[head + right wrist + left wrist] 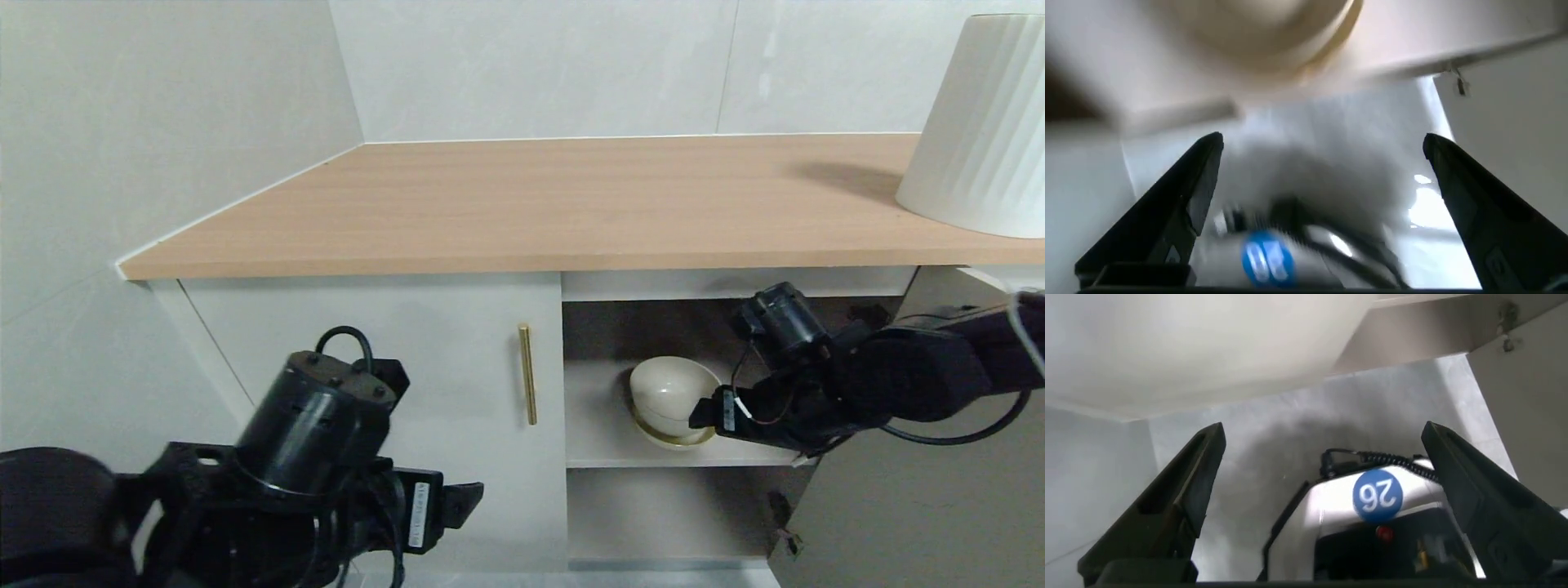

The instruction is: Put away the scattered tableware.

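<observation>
Left hand (1323, 437) hangs spread before the closed door (392, 351); right hand (1323, 147), likewise spread, fronts the shelved bowl (665, 392).

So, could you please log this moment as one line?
right pincer: open, by bowl on upper cabinet shelf | left pincer: open, empty, before shut door

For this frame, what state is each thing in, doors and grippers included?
left cabinet door, shut
right cabinet door, swung open
bowl, on the upper shelf, ungripped
left gripper, jaws open, empty
right gripper, jaws open, empty, beside the bowl
</observation>
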### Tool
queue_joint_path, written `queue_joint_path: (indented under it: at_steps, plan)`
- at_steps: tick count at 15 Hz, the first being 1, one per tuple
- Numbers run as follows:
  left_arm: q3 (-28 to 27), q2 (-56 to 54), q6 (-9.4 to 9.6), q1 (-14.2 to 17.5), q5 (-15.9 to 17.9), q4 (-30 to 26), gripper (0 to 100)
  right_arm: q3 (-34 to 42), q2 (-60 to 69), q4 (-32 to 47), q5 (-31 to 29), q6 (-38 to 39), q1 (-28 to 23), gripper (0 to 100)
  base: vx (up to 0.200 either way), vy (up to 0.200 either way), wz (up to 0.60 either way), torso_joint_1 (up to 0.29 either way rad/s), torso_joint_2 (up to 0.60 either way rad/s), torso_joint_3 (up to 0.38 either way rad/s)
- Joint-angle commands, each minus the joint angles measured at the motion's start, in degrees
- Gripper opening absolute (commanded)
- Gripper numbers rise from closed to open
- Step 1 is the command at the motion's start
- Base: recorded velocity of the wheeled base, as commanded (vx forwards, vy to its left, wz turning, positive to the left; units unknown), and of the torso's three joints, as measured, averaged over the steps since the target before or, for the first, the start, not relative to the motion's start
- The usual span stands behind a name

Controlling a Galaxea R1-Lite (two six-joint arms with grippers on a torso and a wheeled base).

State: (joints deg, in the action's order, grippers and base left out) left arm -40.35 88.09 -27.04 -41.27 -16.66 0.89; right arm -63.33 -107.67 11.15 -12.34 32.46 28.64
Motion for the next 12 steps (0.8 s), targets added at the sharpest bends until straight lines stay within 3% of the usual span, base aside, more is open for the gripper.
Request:
queue_joint_path:
  at_steps: [1,3,6,9,12]
  plan:
    - [1.2,-12.9,0.76,2.1,0.2,-4.8,100,4.8,16.6,5.8,1.8,-4.8,6.4,100,0.000,0.000,0.00,0.000,0.00,0.000]
    - [1.5,-14.8,0.76,4.4,0.2,-4.7,100,4.5,20.6,7.0,1.8,-4.7,7.2,100,0.000,0.000,0.00,0.000,0.00,0.000]
    - [1.1,-14.3,1.29,5.1,-0.1,-4.2,100,6.5,25.1,8.8,1.9,-4.8,7.1,100,0.000,0.000,0.00,0.000,0.00,0.000]
    - [1.1,-14.3,5.51,5.1,-0.1,-4.1,100,7.9,26.0,9.0,2.0,-4.8,7.1,100,0.000,0.000,0.00,0.000,0.00,0.000]
    - [1.3,-13.4,5.77,4.3,-0.1,-2.6,100,8.5,27.2,9.9,1.6,-5.1,7.1,100,0.000,0.000,0.00,0.000,0.00,0.000]
